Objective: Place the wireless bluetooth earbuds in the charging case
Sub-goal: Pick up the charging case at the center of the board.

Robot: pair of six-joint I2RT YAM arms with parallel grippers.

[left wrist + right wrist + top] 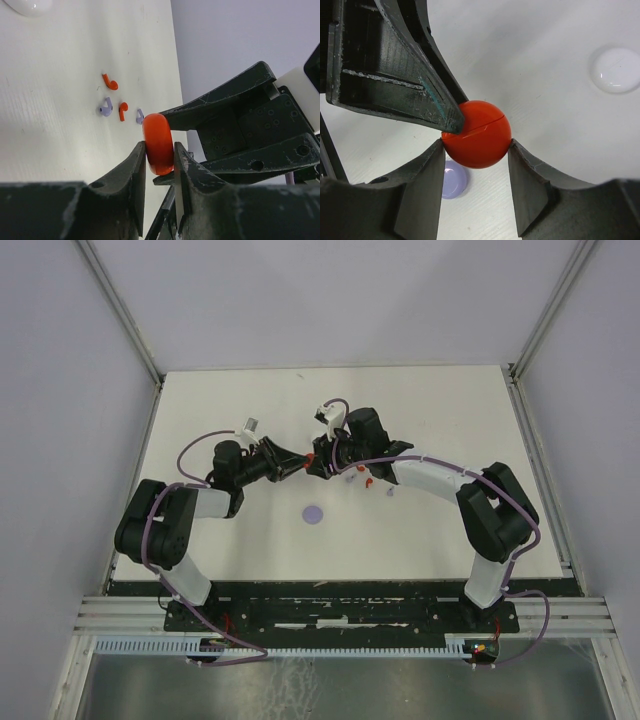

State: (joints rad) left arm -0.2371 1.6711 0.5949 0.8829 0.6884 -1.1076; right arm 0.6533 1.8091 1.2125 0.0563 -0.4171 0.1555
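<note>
A round red charging case (482, 137) hangs above the table with its seam closed, and both grippers hold it. My right gripper (476, 145) is shut on its rim from both sides. My left gripper (159, 146) is shut on its flat faces, so the case (158, 142) shows edge-on there. One left finger (420, 85) lies over the case's top in the right wrist view. On the table beyond lie the earbuds: two red ones (110, 82) (122, 110) and two pale purple ones (105, 108) (140, 116). From above, the case (311, 456) sits between the two arms.
A pale purple disc (454, 180) lies on the table below the raised case, also visible from above as the purple disc (314, 514). A glossy white disc (618, 70) rests further off, at the white disc (30, 5) in the left wrist view. White walls enclose the table.
</note>
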